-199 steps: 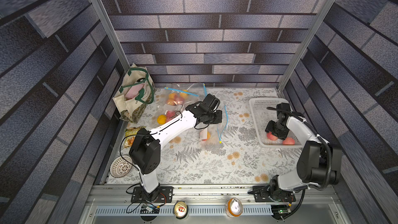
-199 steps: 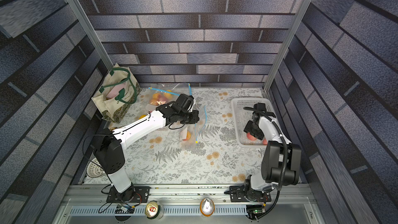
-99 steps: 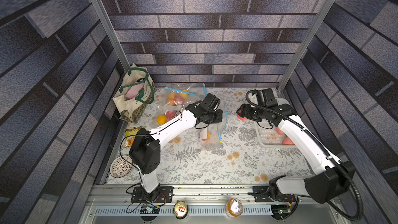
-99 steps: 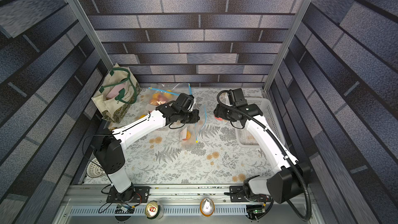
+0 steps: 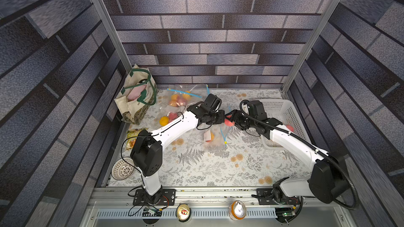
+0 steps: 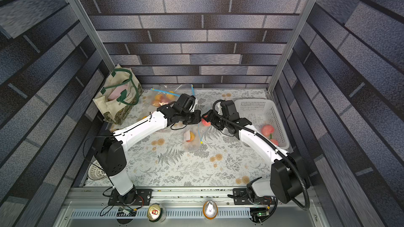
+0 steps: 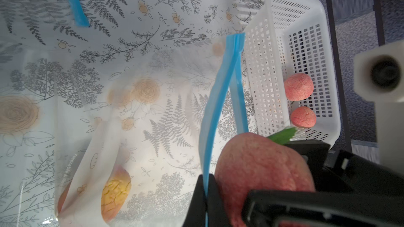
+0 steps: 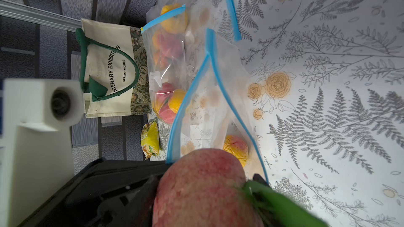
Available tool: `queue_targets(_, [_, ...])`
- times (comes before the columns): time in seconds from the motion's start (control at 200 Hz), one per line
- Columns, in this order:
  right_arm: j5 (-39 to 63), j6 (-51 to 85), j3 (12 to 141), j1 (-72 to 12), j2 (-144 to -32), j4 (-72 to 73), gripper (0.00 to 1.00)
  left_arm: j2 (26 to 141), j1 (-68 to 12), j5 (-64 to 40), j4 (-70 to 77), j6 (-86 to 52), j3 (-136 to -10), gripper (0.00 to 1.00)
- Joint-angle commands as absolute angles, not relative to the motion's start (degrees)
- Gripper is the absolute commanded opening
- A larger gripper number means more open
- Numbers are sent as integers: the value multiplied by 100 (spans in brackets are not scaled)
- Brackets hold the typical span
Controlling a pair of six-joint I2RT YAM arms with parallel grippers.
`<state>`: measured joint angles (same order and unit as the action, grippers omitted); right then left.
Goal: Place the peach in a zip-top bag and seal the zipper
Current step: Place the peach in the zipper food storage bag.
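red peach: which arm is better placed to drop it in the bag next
Right. The right tool holds the red peach at the clear zip-top bag's mouth; the left tool is shut on its blue zipper strip.

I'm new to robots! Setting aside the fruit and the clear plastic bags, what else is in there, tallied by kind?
Robot arms: 2
White basket: 1
Cloth tote: 1
Pink item inside the tote: 1
Yellow snack packet: 1
Round white slotted disc: 1
Drink cans: 2
Total: 9
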<state>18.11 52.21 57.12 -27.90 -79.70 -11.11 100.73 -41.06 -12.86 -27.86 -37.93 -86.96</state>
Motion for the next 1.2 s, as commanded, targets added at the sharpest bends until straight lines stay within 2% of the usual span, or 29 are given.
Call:
queue_targets(0.0, [1741,5355,5680,-2867,-8102,-930,67,9623,-4124,-1512,-2541,-3851,-8701,0])
queue_targets(0.256, [755,4410,6374,-3216,-8252,-2557,69,9583,-4142,-1460,-2537,-3843,-8666,0])
queue_targets(0.431, [403,4191,6715,-3457,-8498,-3090,77,9488,-4172,-1617,-2488,-3806,-8672,0])
queue_targets(0.606, [-46,4140,6858,-3524,-8279,-3410,83,9432,-4125,-1678,-2504,-3720,-8572,0])
queue_targets(0.882, [-117,4201,7334,-3703,-8087,-3783,85,9729,-4150,-1943,-2490,-3735,-8694,0])
queue_targets(1.197, [441,4645,7109,-3707,-7623,-3502,88,10049,-4227,-2049,-2501,-3793,-8874,0])
